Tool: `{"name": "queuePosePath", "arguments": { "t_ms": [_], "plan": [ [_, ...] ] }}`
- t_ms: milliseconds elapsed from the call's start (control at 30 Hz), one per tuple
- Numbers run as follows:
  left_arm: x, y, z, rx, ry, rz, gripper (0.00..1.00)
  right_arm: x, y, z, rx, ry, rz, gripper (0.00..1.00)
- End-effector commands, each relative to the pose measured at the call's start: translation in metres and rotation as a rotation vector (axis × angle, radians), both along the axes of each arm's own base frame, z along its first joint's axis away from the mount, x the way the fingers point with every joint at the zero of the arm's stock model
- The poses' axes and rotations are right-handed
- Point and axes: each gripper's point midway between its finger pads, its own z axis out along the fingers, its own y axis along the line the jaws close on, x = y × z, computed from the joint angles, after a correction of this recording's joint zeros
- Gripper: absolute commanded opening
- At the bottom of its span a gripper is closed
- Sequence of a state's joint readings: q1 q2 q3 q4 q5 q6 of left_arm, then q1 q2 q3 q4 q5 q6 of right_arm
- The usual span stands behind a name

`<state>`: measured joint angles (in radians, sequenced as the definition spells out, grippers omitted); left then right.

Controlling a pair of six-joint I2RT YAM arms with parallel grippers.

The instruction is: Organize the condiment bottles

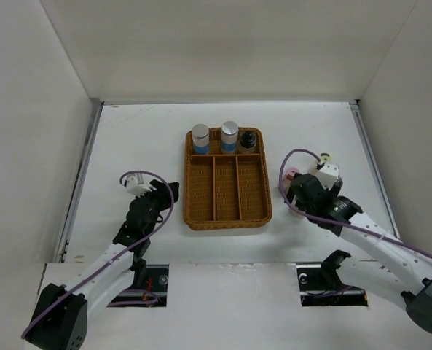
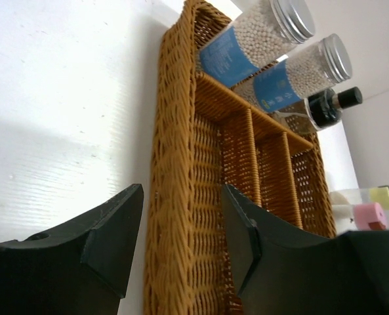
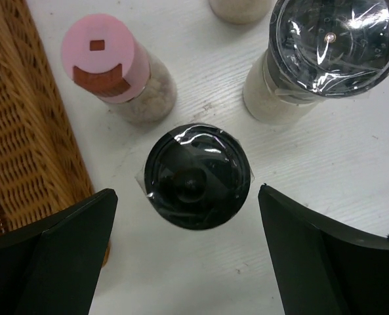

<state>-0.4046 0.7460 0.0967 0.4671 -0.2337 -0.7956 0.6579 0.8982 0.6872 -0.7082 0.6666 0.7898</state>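
Note:
Two blue-labelled bottles with silver caps (image 1: pixel 200 138) (image 1: pixel 229 136) and a black-topped bottle (image 1: pixel 249 140) stand in the back compartment of the wicker tray (image 1: pixel 194 219). In the right wrist view my right gripper (image 3: pixel 186 195) is open above a black-capped bottle (image 3: pixel 194 176) standing on the table, one finger on each side of it. Beside it stand a pink-topped bottle (image 3: pixel 105 59), a grey-topped shaker (image 3: pixel 335 39) and a beige bottle (image 3: pixel 240 8). My left gripper (image 2: pixel 181 230) is open, its jaws pointing at the tray's left wall (image 2: pixel 174 197).
The tray's three long front compartments (image 1: pixel 226 191) hold nothing. A yellow-topped bottle (image 1: pixel 323 157) stands right of the tray behind my right gripper (image 1: pixel 297 193). The tray's right wall (image 3: pixel 23 131) is close to the right gripper's left finger. White walls enclose the table.

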Motion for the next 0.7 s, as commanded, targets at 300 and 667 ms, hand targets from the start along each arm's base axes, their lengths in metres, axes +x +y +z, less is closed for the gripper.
{"name": "queuePosePath", "arguments": {
  "t_ms": [300, 667],
  "plan": [
    [0.004, 0.006, 0.017, 0.032, -0.129, 0.027, 0.49, 0.035, -0.004, -0.012, 0.092, -0.054, -0.032, 0.78],
    [0.007, 0.007, 0.013, 0.030, -0.116, 0.036, 0.50, 0.025, 0.009, 0.060, 0.135, -0.166, 0.039, 0.52]
  ]
}}
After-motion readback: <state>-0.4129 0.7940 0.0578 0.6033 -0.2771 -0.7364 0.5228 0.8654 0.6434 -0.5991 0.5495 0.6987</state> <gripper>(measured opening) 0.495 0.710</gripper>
